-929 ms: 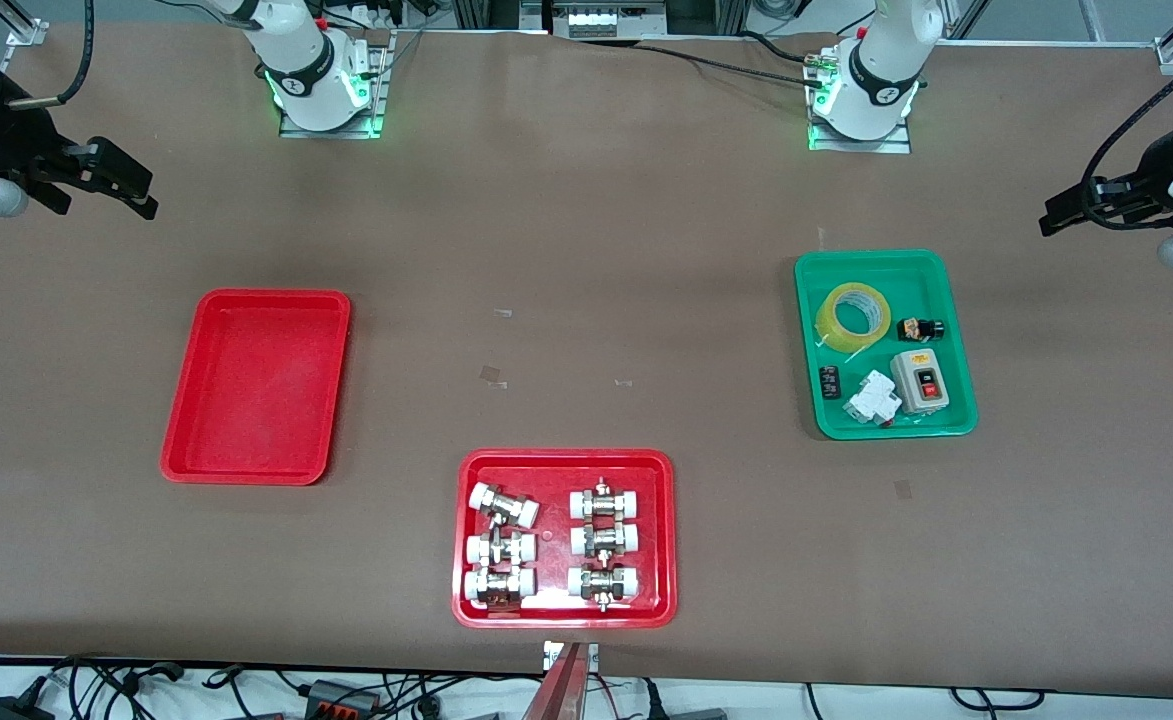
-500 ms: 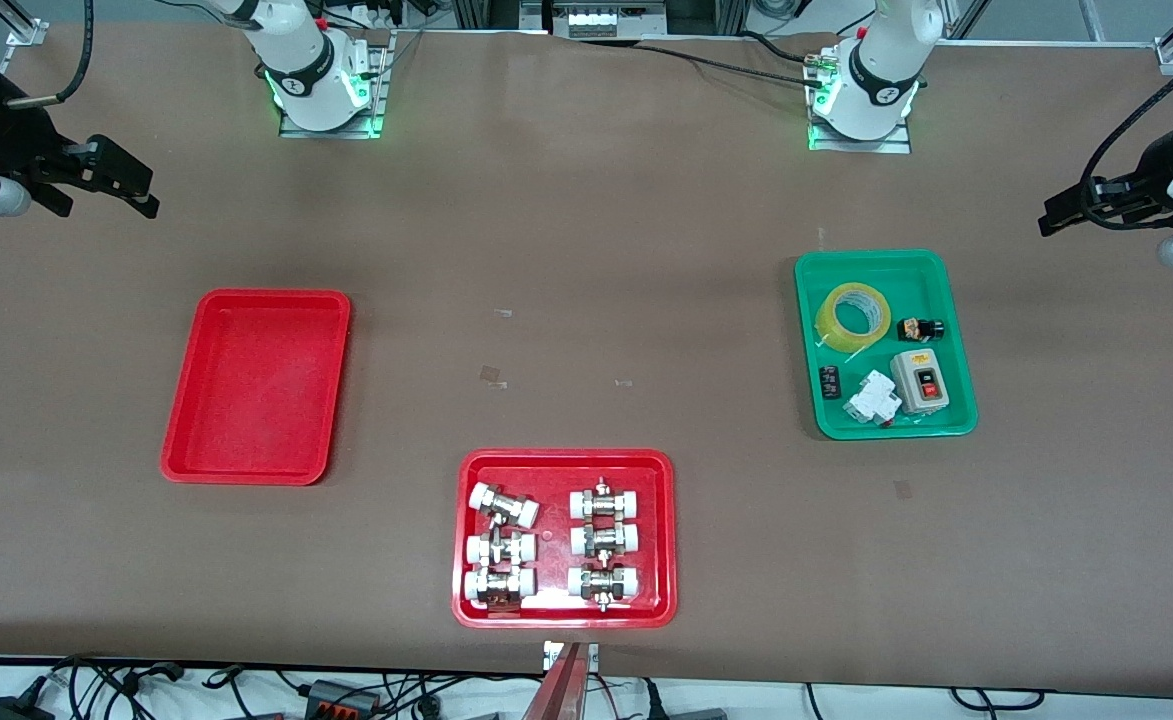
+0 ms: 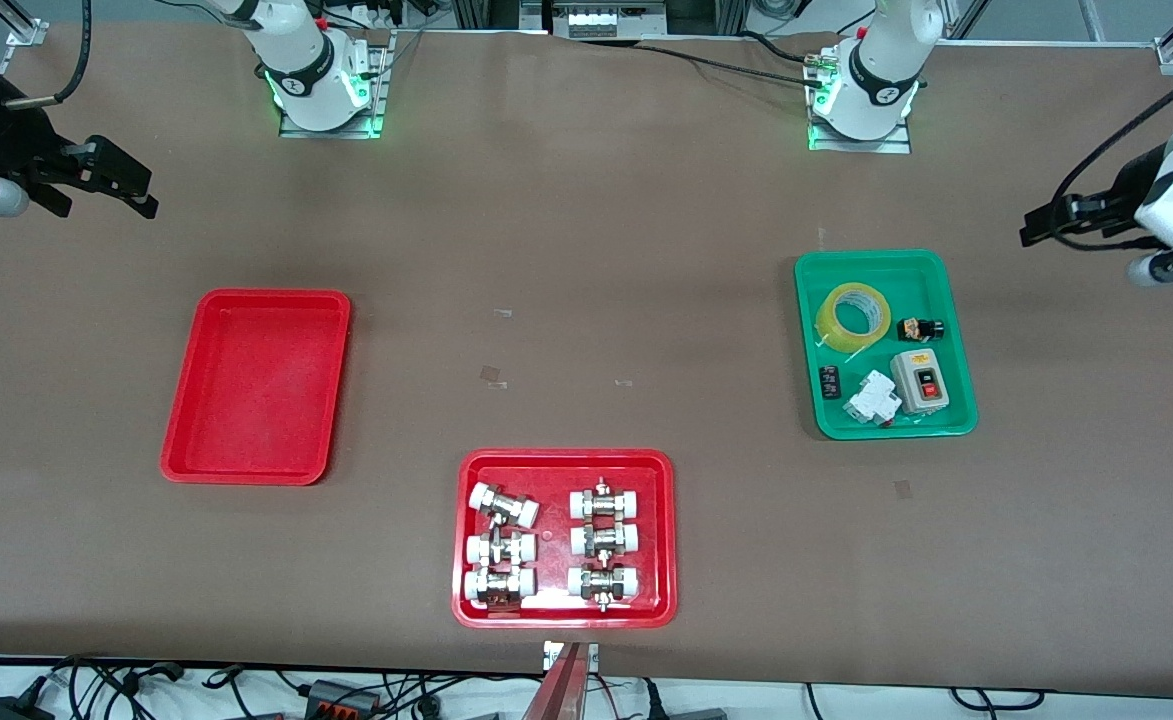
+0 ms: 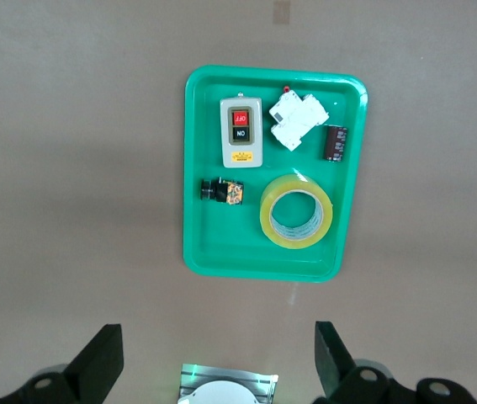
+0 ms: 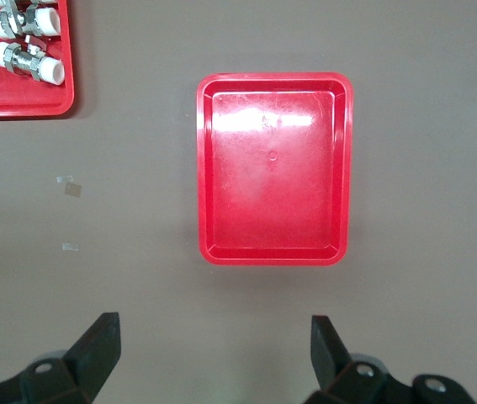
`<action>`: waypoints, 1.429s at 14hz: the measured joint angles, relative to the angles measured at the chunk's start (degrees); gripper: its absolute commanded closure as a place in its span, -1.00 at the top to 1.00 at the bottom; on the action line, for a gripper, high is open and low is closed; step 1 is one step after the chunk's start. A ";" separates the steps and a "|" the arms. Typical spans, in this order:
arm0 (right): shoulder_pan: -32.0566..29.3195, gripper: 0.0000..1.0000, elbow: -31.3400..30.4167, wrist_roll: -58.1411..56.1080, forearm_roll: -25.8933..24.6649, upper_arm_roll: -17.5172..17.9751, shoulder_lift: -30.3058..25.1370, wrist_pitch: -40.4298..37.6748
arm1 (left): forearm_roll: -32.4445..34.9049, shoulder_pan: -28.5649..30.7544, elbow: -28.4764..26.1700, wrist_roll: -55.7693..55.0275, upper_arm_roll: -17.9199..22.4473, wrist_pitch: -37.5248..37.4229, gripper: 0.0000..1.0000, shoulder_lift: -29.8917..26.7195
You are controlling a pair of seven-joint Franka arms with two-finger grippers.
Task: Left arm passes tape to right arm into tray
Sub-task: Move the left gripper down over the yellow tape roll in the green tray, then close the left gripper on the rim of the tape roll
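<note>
Three trays sit on the brown table [image 3: 586, 250], and the green tray [image 3: 954, 300] serves as the landmark. It lies toward the left arm's end of the table and holds the tape [image 3: 852, 317], which lies flat in the part of the green tray farthest from the front camera, its whitish core facing up. Just beside the tape in the green tray are a small black part [image 3: 921, 328], a grey switch box [image 3: 919, 381] with a red button, a white breaker [image 3: 871, 399] and a small dark block [image 3: 829, 382], all nearer to the front camera than the tape. The tray [image 3: 256, 385], plain red and with nothing in it, lies well apart from the green tray, toward the right arm's end of the table. A second red tray with pipe fittings [image 3: 564, 538] lies between the two and nearer to the front camera than the green tray. The left gripper [image 3: 1041, 222] hangs in the air off the green tray's edge at the left arm's end of the table; its wrist view shows the fingers spread wide with nothing between them and the tape [image 4: 297, 213] untouched in the green tray [image 4: 213, 244]. The right gripper [image 3: 131, 190] waits in the air at the right arm's end, well apart from the green tray, its fingers also spread wide and holding nothing, over the table near the tray [image 5: 274, 172].
</note>
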 measured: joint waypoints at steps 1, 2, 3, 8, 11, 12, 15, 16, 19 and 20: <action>-0.15 1.00 -0.10 -0.03 -0.01 -0.06 0.06 -0.04 | 0.00 0.32 -2.72 0.00 0.07 3.77 1.00 0.52; -0.34 1.00 -0.29 -0.17 -0.03 -0.10 0.16 -0.04 | 0.00 0.58 -6.42 0.00 0.16 8.67 1.00 1.07; -0.51 1.00 -0.44 -0.36 -0.13 -0.12 0.35 -0.04 | 0.00 0.62 -10.82 0.05 0.21 13.35 1.00 1.68; -0.68 1.00 -0.48 -0.81 -0.34 -0.12 0.76 -0.02 | -0.01 0.45 -26.41 0.06 -1.13 25.71 1.00 2.21; -0.68 1.00 -0.49 -0.84 -0.34 -0.12 0.79 -0.02 | -0.02 0.42 -35.35 -0.39 -3.04 36.09 1.00 2.45; -0.68 1.00 -0.50 -0.84 -0.34 -0.12 0.81 -0.02 | -0.04 0.35 -37.32 -1.53 -4.19 39.00 1.00 2.92; -0.68 1.00 -0.54 -0.86 -0.34 -0.12 0.90 -0.02 | -0.04 0.05 -39.24 -4.24 -5.37 46.64 1.00 6.87; -0.68 1.00 -0.55 -0.86 -0.34 -0.12 0.93 -0.02 | -0.04 0.15 -39.24 -4.44 -5.36 48.50 1.00 8.56; -0.68 1.00 -0.55 -0.88 -0.34 -0.12 0.97 -0.02 | -0.04 0.37 -39.16 -4.53 -5.35 50.70 0.96 11.37; -0.68 1.00 -0.55 -0.89 -0.34 -0.12 0.97 -0.03 | -0.04 0.38 -39.18 -4.56 -5.35 51.24 0.75 11.64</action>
